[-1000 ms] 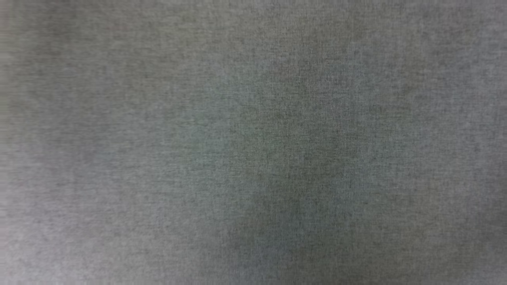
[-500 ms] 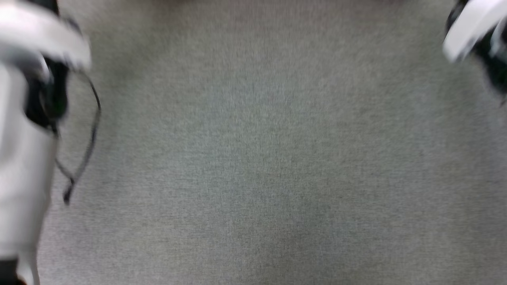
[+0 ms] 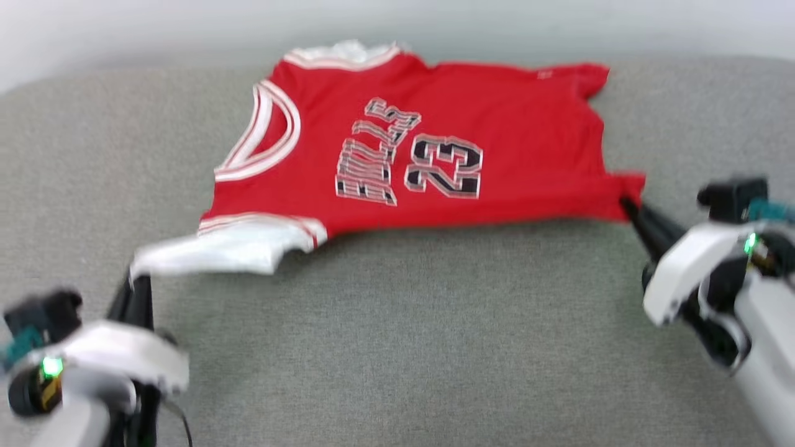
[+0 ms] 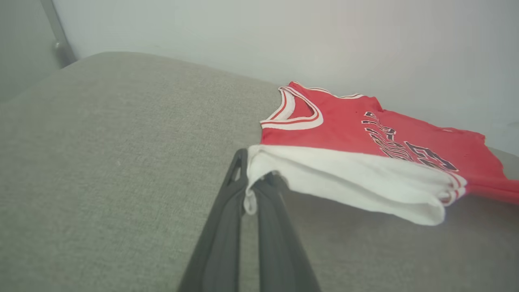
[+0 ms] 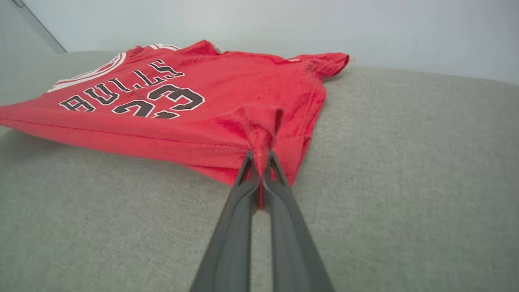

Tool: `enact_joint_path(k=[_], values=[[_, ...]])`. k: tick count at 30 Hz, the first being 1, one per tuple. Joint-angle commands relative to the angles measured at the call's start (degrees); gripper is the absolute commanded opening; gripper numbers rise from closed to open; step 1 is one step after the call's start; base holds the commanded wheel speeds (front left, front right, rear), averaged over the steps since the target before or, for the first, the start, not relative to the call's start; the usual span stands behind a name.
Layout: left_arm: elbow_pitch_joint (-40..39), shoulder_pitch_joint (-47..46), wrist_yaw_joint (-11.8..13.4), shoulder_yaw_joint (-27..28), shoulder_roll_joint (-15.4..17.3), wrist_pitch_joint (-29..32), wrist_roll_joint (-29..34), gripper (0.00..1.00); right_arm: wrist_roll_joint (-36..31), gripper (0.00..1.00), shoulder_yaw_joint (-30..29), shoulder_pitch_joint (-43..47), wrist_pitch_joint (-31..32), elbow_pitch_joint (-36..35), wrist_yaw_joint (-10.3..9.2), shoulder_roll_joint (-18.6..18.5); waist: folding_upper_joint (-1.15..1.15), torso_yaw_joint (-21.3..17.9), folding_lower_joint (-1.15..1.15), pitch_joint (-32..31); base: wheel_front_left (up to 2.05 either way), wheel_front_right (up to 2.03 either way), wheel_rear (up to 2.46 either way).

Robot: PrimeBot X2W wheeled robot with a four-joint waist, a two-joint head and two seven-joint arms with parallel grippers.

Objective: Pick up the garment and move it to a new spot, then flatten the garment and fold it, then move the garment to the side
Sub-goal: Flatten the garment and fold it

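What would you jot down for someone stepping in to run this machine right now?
Left gripper: shut on the shirt by its white sleeve.
Right gripper: shut on its red hem corner.
Shirt: front up on the grey cushion, near edge lifted taut between the grippers.
Done: both ends gripped, shirt spread out.
To do: lay it flat, fold it, move it aside.

Head above, wrists low beside garment [image 3: 509, 112]
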Motion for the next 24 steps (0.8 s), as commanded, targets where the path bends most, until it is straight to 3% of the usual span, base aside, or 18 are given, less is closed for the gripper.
enact_joint_path(k=[1,4,16,20,24], values=[[-3.4,5.6,2.3,0.7,0.6,0.3,-0.7,0.0,-0.8,0.0,-1.4,4.9,0.0,-1.7,-0.1,-0.5,0.0,0.2,0.01,-3.2,0.0,0.0,0.0],[-8.2,12.3,5.1,0.7,0.6,1.4,-1.4,0.0,-1.6,0.0,-3.6,10.7,0.5,-4.5,-0.1,-0.4,0.0,0.6,0.01,-4.4,0.0,0.0,0.0],[-20.4,25.3,12.0,0.8,2.2,5.7,-2.9,0.0,-5.8,0.0,-13.9,27.9,6.6,-15.5,-0.1,1.9,0.0,1.9,0.01,-6.7,0.0,0.0,0.0],[-23.7,22.8,12.1,0.9,3.1,6.0,-1.8,0.0,-7.8,0.0,-17.1,30.0,9.6,-19.9,-0.1,3.5,0.0,2.2,0.01,-5.7,0.0,0.0,0.0],[-23.0,16.5,9.8,0.0,2.9,6.5,-1.2,0.0,-9.0,0.0,-19.3,28.4,12.6,-22.3,-0.09,4.9,0.0,2.5,0.01,-3.9,0.0,0.0,0.0]])
